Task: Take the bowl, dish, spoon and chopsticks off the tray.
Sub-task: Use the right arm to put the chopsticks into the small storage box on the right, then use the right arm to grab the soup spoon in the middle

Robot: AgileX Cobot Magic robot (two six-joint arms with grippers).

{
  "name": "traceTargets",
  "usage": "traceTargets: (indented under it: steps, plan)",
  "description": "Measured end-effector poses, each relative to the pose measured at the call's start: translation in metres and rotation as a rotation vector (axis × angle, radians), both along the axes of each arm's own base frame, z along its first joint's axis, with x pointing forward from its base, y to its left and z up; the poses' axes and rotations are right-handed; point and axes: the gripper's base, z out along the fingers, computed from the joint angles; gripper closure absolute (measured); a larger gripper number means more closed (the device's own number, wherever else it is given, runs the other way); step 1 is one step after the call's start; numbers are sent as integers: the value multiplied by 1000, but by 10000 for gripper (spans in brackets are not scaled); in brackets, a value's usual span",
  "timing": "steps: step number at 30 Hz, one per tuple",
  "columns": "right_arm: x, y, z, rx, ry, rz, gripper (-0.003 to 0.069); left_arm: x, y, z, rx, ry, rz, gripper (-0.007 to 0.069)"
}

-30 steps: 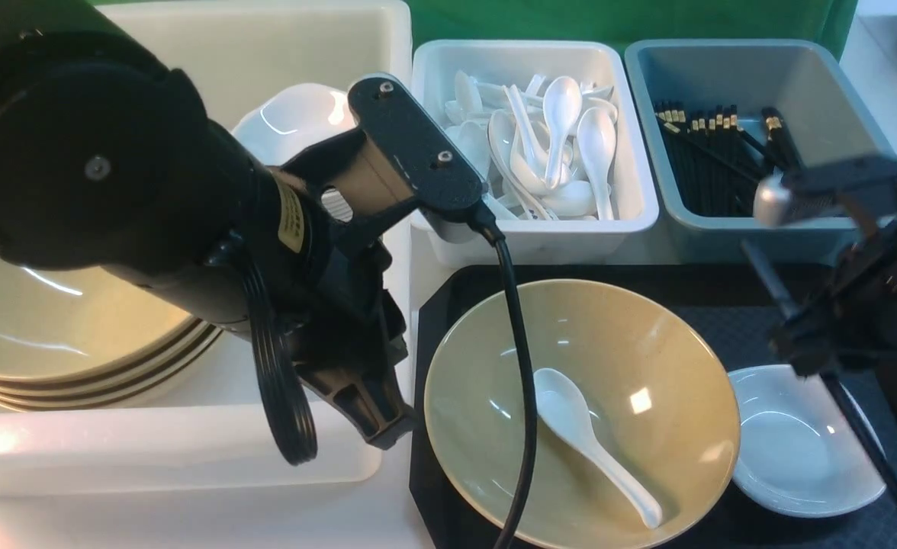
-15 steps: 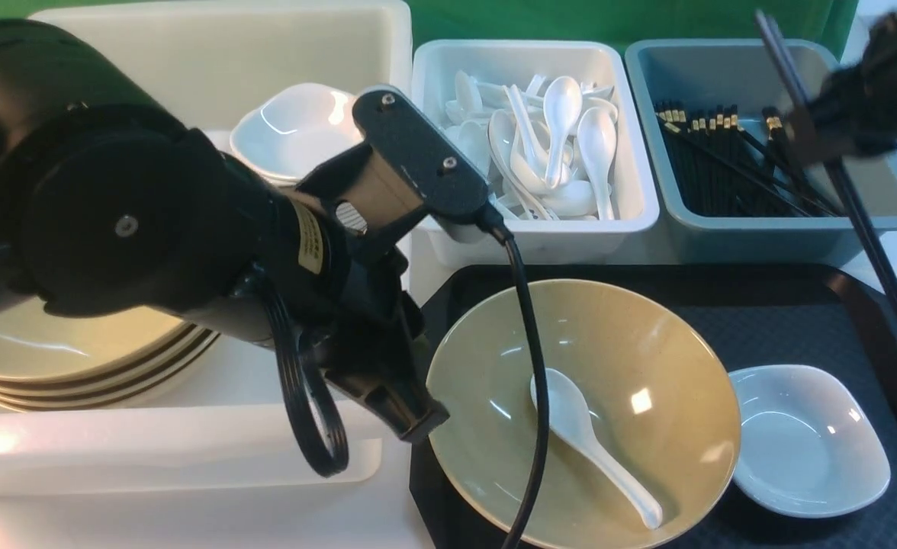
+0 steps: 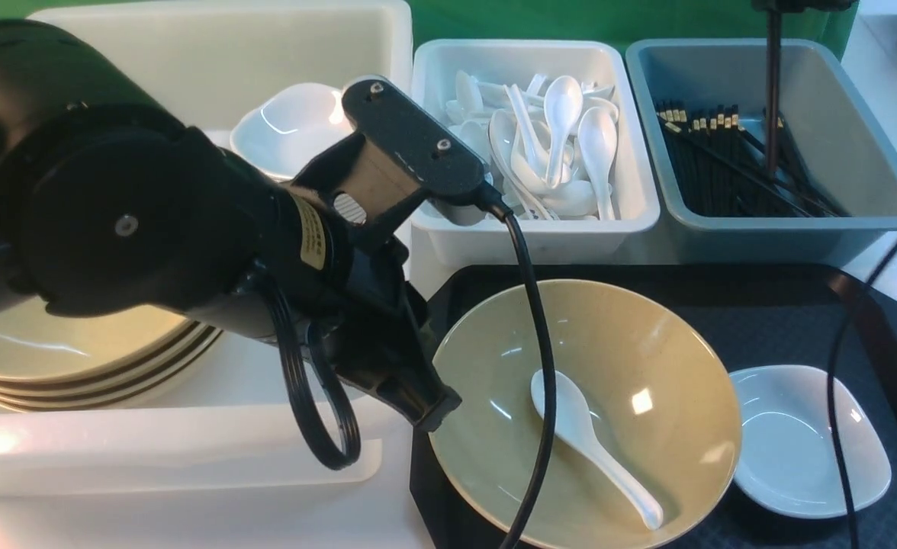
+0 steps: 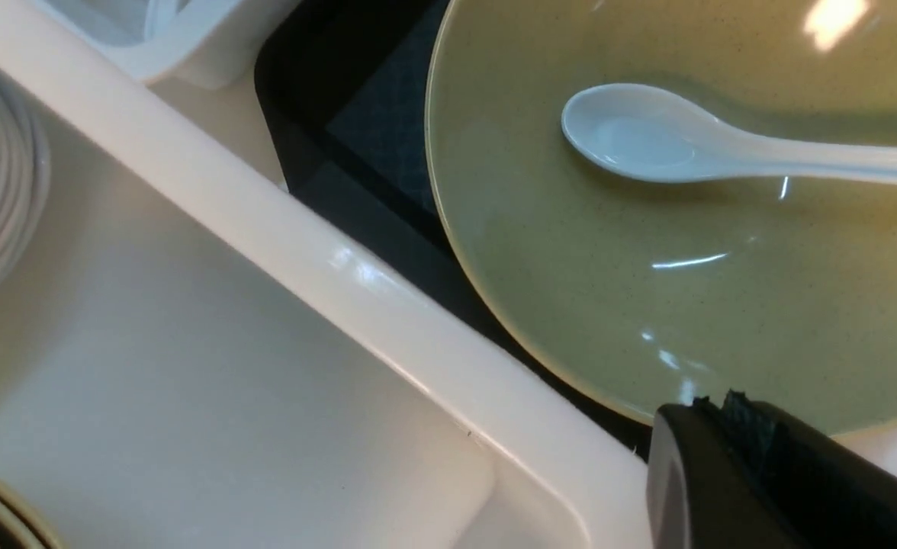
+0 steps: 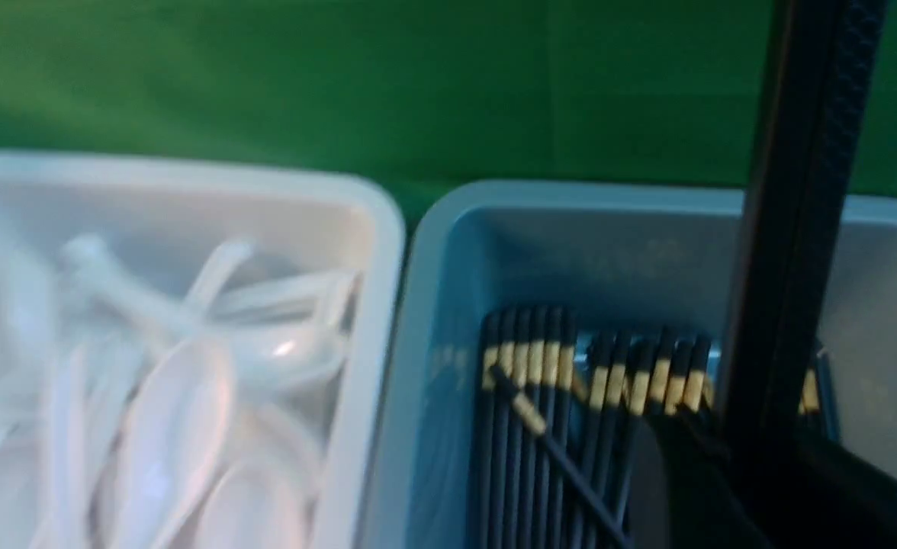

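The olive-tan bowl (image 3: pixel 631 358) sits on the black tray (image 3: pixel 769 305) with the white spoon (image 3: pixel 586 442) lying inside it. The small white dish (image 3: pixel 807 450) rests on the tray just right of the bowl. My left gripper (image 3: pixel 427 406) is shut and empty; its tip hangs at the bowl's left rim, where the left wrist view shows the closed fingertips (image 4: pixel 712 412) beside the bowl (image 4: pixel 647 290) and spoon (image 4: pixel 647 141). My right gripper (image 5: pixel 753 457) is shut on the black chopsticks (image 3: pixel 773 91), which hang upright over the grey-blue bin (image 3: pixel 853 114). Most of that gripper is above the front view.
A large white tub (image 3: pixel 189 450) at left holds stacked tan bowls (image 3: pixel 75 343) and white dishes (image 3: pixel 296 126). A white bin (image 3: pixel 624 221) of spoons and the grey-blue bin with several black chopsticks (image 3: pixel 715 160) stand behind the tray. My left arm's cable (image 3: pixel 532 343) crosses the bowl.
My right gripper has carried the chopsticks up from the tray's right side and back over the grey-blue bin, turning them upright. My left gripper has crept toward the bowl's rim.
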Motion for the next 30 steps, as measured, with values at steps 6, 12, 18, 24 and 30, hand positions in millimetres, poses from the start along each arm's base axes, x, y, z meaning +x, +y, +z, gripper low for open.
traceTargets:
  steps: [6,12,18,24,30]
  plan:
    - [41,-19,-62,13,110,-54,502,-3,3,-3,34,50,20,636]
    - [30,-17,-95,-32,432,-16,272,-4,5,-4,46,69,30,636]
    - [-4,6,-46,-157,525,172,134,-4,4,14,-8,34,50,636]
    - [-68,58,40,-211,382,320,126,-20,24,36,-8,-7,64,636]
    - [-155,123,52,-260,412,552,125,-52,57,58,-58,-63,70,636]
